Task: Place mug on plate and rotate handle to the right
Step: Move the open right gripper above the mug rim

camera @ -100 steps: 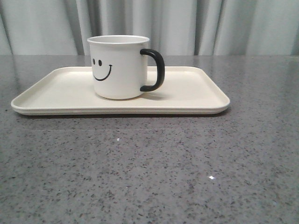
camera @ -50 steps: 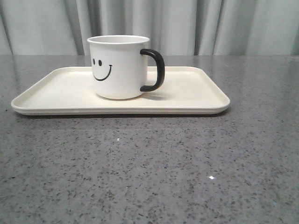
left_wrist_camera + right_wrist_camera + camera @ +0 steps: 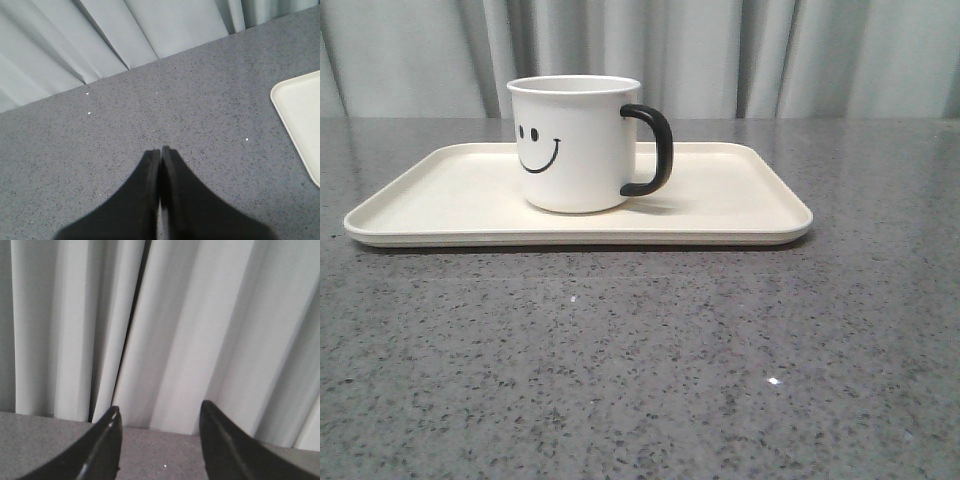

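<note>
The white mug [image 3: 575,145] with a black smiley face stands upright on the cream plate [image 3: 740,200], left of the plate's middle. Its black handle [image 3: 655,150] points to the right in the front view. Neither arm shows in the front view. My left gripper [image 3: 160,150] is shut with nothing in it, over bare grey table, and a corner of the plate [image 3: 300,110] shows off to one side of it. My right gripper [image 3: 160,412] is open and empty, facing the curtain with only table surface below it.
A pale pleated curtain [image 3: 720,55] hangs along the far edge of the speckled grey table [image 3: 640,370]. Nothing else stands on the table in the front view.
</note>
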